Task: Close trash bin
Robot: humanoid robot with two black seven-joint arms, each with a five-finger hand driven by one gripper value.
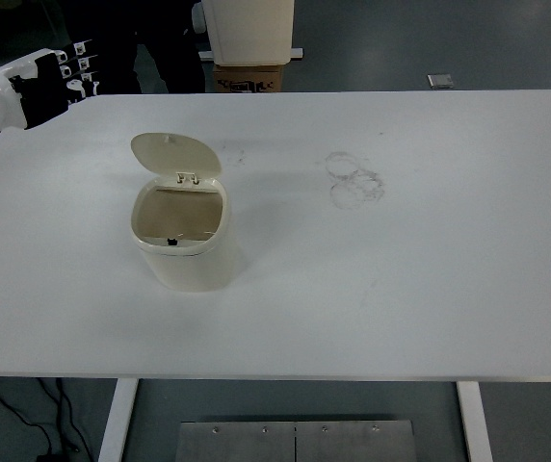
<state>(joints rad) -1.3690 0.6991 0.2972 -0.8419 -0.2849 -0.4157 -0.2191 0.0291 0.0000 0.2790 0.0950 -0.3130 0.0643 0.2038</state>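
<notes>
Left hand (49, 77) black-and-white, fingers extended and loose, holding nothing, at far-left table corner, cream plastic trash bin (181, 237) with rounded body well to its right and nearer, oval hinged lid (174, 155) upright, smooth white table (420, 269) with faint ring smudges (355, 180).

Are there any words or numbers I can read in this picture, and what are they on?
No text here can be read.
Cardboard box behind the table: dark print on its front, too small and blurred to read.
Left hand: small white marks on the black fingers, not letters that can be made out.
Trash bin and its open lid: no print showing.
Table: only faint ring stains, no writing.
</notes>
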